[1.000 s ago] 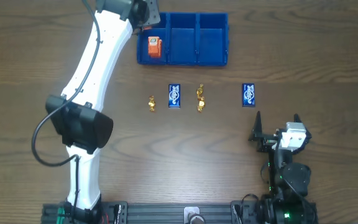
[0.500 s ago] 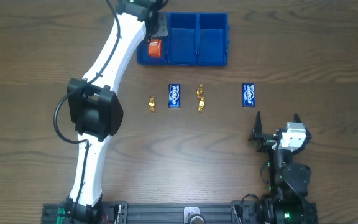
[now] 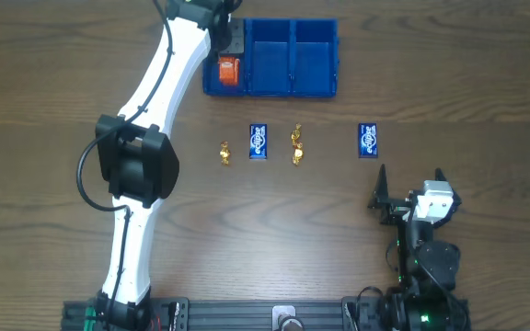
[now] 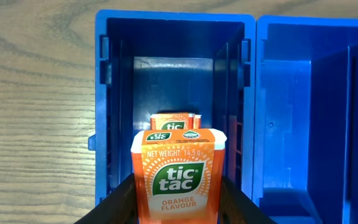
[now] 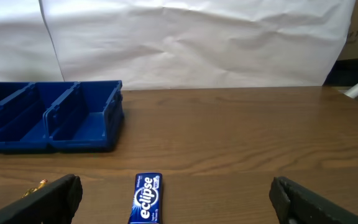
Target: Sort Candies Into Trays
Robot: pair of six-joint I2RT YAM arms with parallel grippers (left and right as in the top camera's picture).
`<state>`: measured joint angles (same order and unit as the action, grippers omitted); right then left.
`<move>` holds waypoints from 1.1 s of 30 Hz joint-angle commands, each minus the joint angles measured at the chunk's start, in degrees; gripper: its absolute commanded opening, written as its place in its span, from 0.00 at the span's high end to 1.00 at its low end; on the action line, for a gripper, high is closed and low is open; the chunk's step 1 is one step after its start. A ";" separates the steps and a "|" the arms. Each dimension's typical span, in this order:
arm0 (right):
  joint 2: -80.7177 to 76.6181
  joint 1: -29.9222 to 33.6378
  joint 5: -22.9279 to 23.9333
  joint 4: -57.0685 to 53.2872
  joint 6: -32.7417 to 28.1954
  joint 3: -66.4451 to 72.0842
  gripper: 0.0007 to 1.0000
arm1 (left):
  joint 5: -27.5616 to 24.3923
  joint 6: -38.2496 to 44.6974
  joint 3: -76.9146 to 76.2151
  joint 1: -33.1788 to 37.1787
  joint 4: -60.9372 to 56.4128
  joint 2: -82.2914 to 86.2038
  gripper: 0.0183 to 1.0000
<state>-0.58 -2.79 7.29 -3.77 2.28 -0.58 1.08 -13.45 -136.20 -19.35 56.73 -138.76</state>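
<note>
The left fingers (image 4: 122, 205) pinch an orange box (image 4: 179, 168) of mints by its two narrow sides. The box is upright, with its label facing the wrist camera. Judging from that view, they hold it over the end compartment of the blue tray (image 4: 173, 15), so letting go should drop it straight into that slot. Gripping the sides leaves the bottom free to pass down between the walls. Just beyond the fingers, on the compartment floor, lies a second orange box (image 4: 173, 121) of the same kind, which is probably why this slot was chosen: like goes with like.

The held box is a small flat case, bright orange, with a white band along its top and a round white-and-green label. It looks rigid, so a firm pinch should not crush it.

The right fingers (image 5: 55, 196) are spread wide and sit well above the surface (image 5: 241, 143). A little ahead of them, about midway between the two, lies a blue pack (image 5: 146, 198) of gum, set lengthwise. Seen from above, another blue pack (image 3: 259, 141) and some gold-wrapped sweets (image 3: 225, 153) lie in a row on the surface. They are well apart from the left fingers and not yet sorted.
</note>
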 commanded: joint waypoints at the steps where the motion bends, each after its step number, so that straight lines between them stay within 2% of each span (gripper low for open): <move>1: 0.42 0.24 0.11 -0.20 -0.83 0.13 0.00 | -1.14 1.90 0.09 1.03 0.04 -0.79 0.68; 3: 0.42 0.24 0.11 -0.20 -0.83 0.13 0.00 | -1.11 1.92 0.09 1.07 0.04 -0.79 0.65; 8: 0.42 0.24 0.11 -0.20 -0.83 0.13 0.00 | -1.14 1.90 0.09 1.07 0.04 -0.79 0.48; 13: 0.42 0.24 0.11 -0.20 -0.83 0.13 0.00 | -1.33 1.88 0.09 1.07 0.02 -0.79 0.21; 18: 0.42 0.24 0.11 -0.20 -0.83 0.13 0.00 | -3.19 0.52 0.07 1.36 -0.22 1.64 0.17; 24: 0.42 0.24 0.11 -0.20 -0.83 0.13 0.00 | -5.01 0.66 2.47 1.95 -5.77 13.31 0.17; 29: 0.42 0.24 0.11 -0.20 -0.83 0.13 0.00 | 0.83 2.08 21.46 2.12 -19.74 31.19 0.16; 33: 0.42 0.24 0.11 -0.20 -0.83 0.13 0.00 | 6.16 3.91 36.24 2.12 -26.56 45.62 0.16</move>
<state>-0.58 -2.79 7.27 -3.79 2.28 -0.58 0.82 -11.84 -111.15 -17.45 32.97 -103.04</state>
